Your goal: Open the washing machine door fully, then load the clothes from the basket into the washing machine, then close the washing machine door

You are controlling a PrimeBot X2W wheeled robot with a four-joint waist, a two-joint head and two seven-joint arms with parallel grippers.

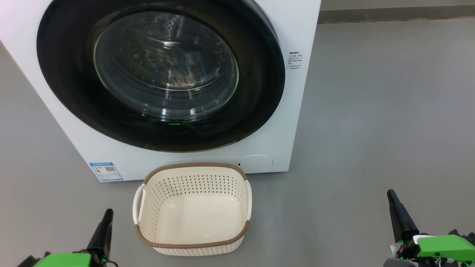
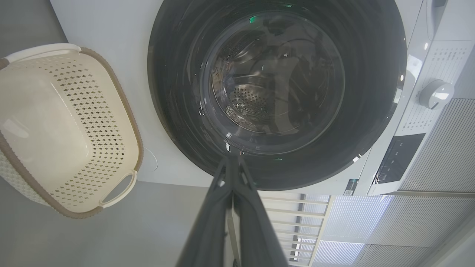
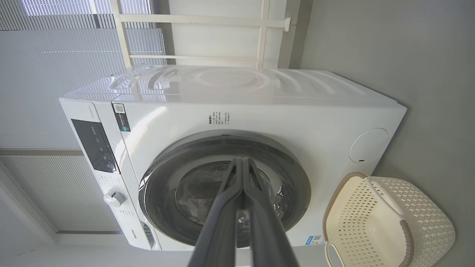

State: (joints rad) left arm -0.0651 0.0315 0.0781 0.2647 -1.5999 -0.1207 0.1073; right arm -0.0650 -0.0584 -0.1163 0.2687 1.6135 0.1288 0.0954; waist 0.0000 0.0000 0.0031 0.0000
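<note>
The white washing machine stands before me with its round black door shut against the front. Through the door's glass I make out blurred brownish and pale patches, probably the clothes. On the floor in front sits the cream basket, with nothing inside it. My left gripper is shut and hangs low to the left of the basket. Far off to the basket's right, my right gripper is shut too. In the wrist views the left gripper and the right gripper point at the door, fingers pressed together, holding nothing.
Grey floor stretches open to the right of the machine. A blue label and a round cover sit low on the machine's front. The control panel with its knob is at the top, with window blinds behind.
</note>
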